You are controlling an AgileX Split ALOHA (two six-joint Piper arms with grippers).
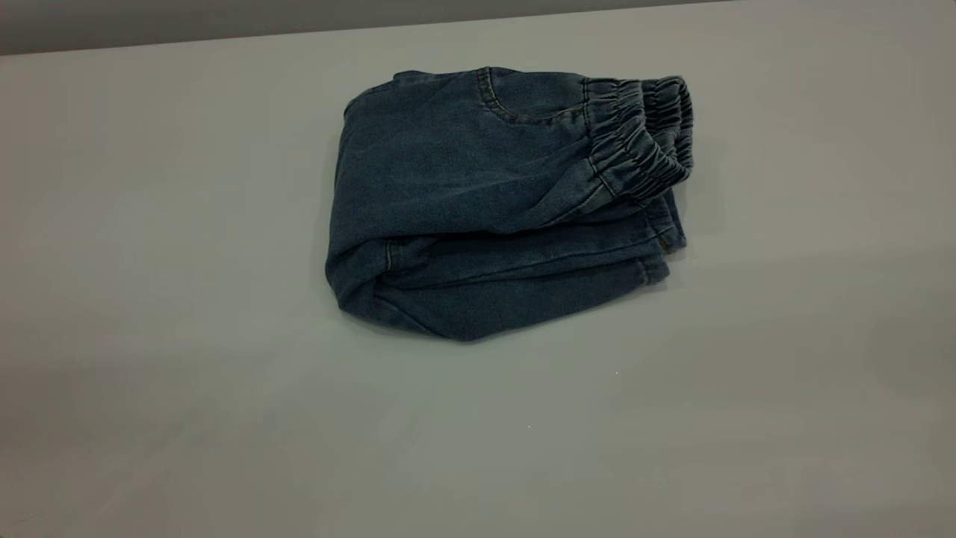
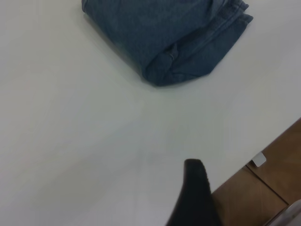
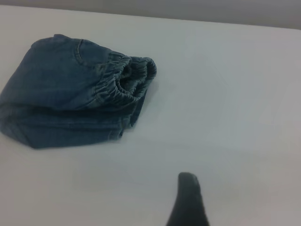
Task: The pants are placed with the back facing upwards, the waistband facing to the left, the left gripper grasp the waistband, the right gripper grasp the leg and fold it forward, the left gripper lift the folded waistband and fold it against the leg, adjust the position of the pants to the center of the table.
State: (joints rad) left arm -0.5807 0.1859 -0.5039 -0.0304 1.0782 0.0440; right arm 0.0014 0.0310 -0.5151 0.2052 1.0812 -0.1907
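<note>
Pants (image 1: 478, 202): folded into a compact blue denim bundle, lying on the table a little toward its far side in the exterior view, roughly mid-width.
Waistband (image 1: 642, 134): gathered elastic band doubled over on top of the bundle, at its right end in the exterior view (its two ruffled layers gape slightly apart).
Leg (image 1: 523, 288): lower denim layers under the top fold, their stitched hems poking out beneath the waistband at the right end; which leg is which, I cannot tell.
Fold: rounded closed edge at the bundle's left end in the exterior view, with a short seam showing there.
Table (image 1: 149, 373): plain pale surface, much larger than the bundle; its edge and a brown wooden floor (image 2: 263, 188) show in the left wrist view.
Left gripper (image 2: 194, 197): drawn back above the bare tabletop, well apart from the pants, touching nothing; only one dark fingertip shows, so whether the fingers are spread or closed I cannot tell.
Right gripper (image 3: 188, 202): likewise clear of the pants, on the waistband side, holding nothing; one dark fingertip visible, finger state cannot be told.
Arms: neither appears in the exterior view.
</note>
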